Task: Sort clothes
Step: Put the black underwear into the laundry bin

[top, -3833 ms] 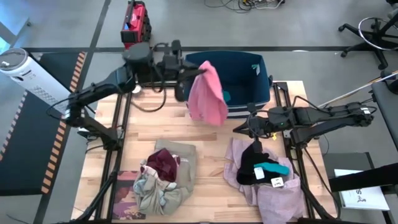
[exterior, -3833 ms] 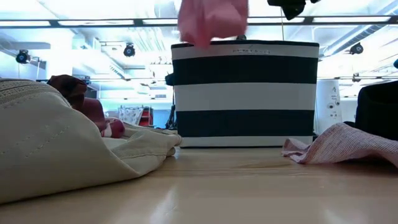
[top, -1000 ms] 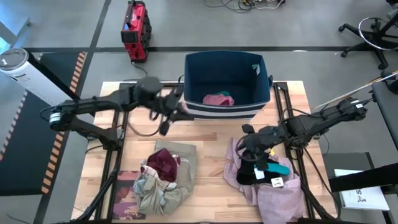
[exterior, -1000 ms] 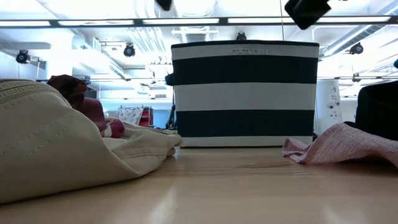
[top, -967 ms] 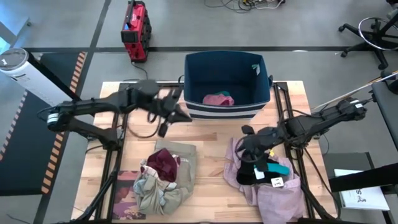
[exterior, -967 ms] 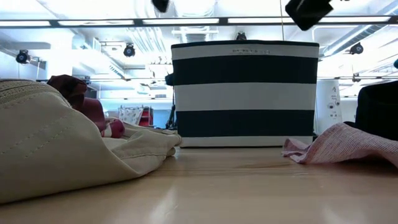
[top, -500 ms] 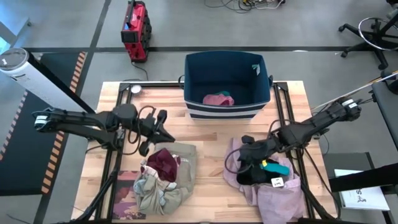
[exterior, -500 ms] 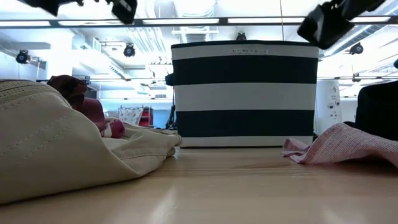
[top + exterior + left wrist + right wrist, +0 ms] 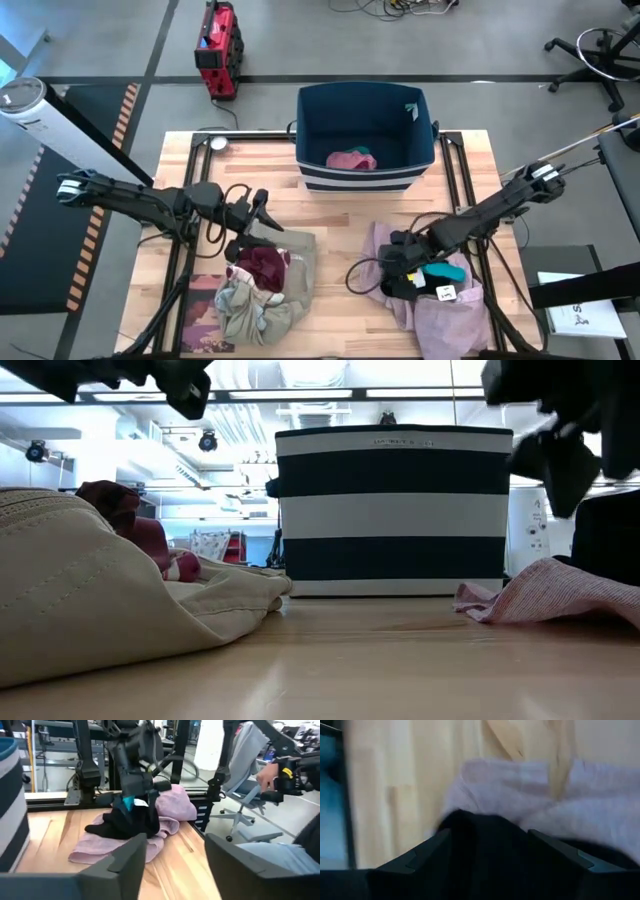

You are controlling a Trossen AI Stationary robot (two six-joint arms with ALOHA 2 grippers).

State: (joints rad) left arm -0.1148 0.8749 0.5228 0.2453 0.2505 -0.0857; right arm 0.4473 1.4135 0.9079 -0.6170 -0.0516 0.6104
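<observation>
A left pile holds a khaki-beige garment [image 9: 302, 255], a maroon one [image 9: 262, 262] and a grey-green one [image 9: 245, 305]. My left gripper [image 9: 264, 213] hovers open at this pile's far edge, pointing level across the table [image 9: 175, 845]. A right pile has a black garment [image 9: 405, 282] and a small teal one [image 9: 446, 270] lying on a lilac-pink one [image 9: 440, 318]. My right gripper [image 9: 395, 262] points steeply down over the black garment [image 9: 485, 855], fingers open. A pink garment [image 9: 350, 160] lies in the striped bin [image 9: 365, 183]. My right gripper stands with one open finger on either side of the black garment's far-left part [image 9: 470, 827], coming from above. Whether its fingers touch the cloth I cannot tell. My left gripper touches nothing.
The navy-and-white striped bin [image 9: 393, 510] stands at the table's far middle. A flat book [image 9: 200, 312] lies at the near left corner, partly under the left pile. Bare wood [image 9: 340, 230] lies between the two piles. A white tag [image 9: 446, 292] rests on the right pile.
My left gripper has drawn back from the bin toward the table's near left and sunk to the far edge of the left pile. My right gripper has dropped toward the black garment, tipping steeper and rolling. The pink garment has moved from my left gripper into the bin.
</observation>
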